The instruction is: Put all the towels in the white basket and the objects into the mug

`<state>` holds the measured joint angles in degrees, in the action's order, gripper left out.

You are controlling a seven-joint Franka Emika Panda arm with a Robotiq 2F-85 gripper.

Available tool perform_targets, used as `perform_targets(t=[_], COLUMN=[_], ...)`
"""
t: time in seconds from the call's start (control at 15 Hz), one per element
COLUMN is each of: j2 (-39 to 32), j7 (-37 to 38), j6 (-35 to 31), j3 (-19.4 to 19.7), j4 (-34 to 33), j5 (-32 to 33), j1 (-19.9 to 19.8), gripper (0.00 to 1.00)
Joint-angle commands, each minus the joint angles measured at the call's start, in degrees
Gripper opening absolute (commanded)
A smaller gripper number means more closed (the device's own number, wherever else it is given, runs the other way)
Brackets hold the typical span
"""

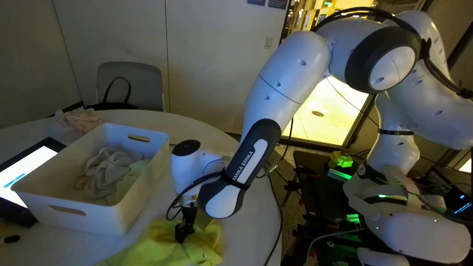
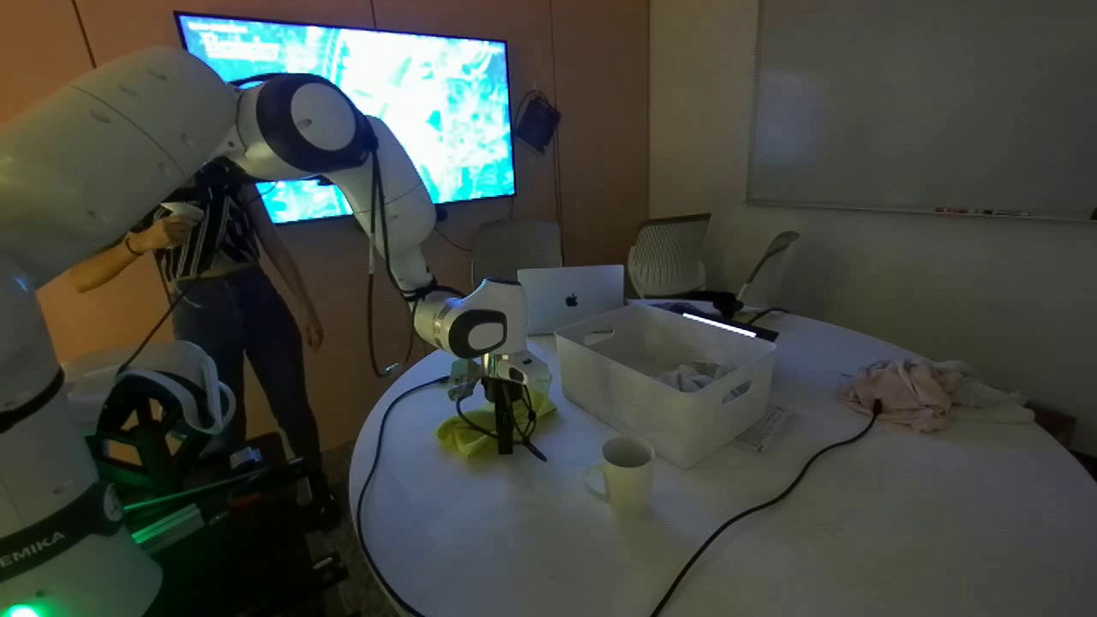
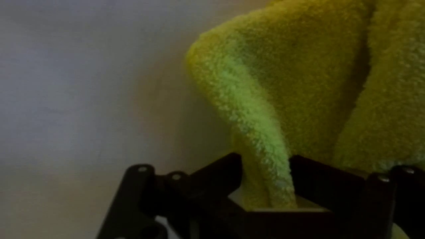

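Note:
In the wrist view, a fold of the yellow towel [image 3: 298, 83] rises between the fingers of my gripper [image 3: 265, 162], which are still closing on it. The rest of this towel [image 1: 159, 244] lies bunched on the table beside the white basket [image 1: 85, 221]. Inside the basket rest the off-white towel [image 1: 105, 166] and the pale green towel [image 1: 135, 175]. A white mug [image 2: 630, 480] stands upright on the table near the basket; what it holds cannot be seen. A small dark-tipped object [image 1: 12, 239] lies at the table's left edge in an exterior view.
A dark tablet [image 1: 27, 166] with a lit screen sits against the basket. Pinkish and white cloths [image 2: 908, 394] lie in a heap beyond it. A laptop [image 2: 570, 296] stands behind the basket, and a black cable [image 2: 771, 501] crosses the table near the mug.

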<state>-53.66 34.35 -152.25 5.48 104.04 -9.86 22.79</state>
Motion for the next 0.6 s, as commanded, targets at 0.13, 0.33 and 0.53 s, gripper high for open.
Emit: perform_targets(t=[0.13, 0.33, 0.53], j2=[4.18, 7.32, 10.37], j7=[1.4, 0.14, -0.19], j6=[0.45, 0.56, 0.52], j3=[3.28, 3.9, 4.23], j4=[2.45, 4.03, 5.41], j5=[2.71, 4.25, 5.82], j1=[-0.53, -1.6, -2.54], gripper=[0.02, 0.03, 0.01])
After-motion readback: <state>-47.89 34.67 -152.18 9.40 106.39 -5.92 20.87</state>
